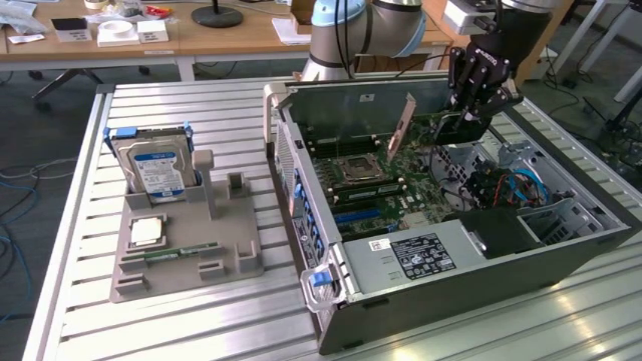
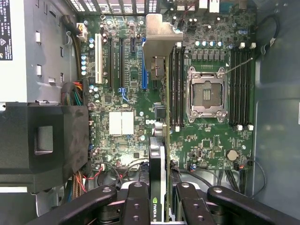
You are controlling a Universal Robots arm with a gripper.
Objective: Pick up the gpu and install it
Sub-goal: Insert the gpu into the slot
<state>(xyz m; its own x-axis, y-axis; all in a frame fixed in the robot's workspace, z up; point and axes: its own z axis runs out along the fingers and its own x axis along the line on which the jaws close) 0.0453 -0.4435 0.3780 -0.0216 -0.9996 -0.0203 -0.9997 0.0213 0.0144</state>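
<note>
Inside the open computer case (image 1: 452, 278), above its green motherboard (image 2: 123, 96) between the expansion slots and the empty CPU socket (image 2: 206, 93), the gpu (image 2: 157, 157) stands on edge, clamped at one end in my part-closed gripper (image 2: 159, 199).

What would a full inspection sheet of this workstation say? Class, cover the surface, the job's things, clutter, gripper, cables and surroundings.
Surface: slatted metal table, carrying an open computer case and a grey holder.
Job's things: gpu held edge-on over the motherboard; seating cannot be told.
Clutter: hard drive, memory stick and square chip in the holder.
Gripper: gripper shut on the gpu inside the case.
Cables: blue and red wires inside the case; loose cables on the floor.
Surroundings: wooden desk beyond the table, with small items.
</note>
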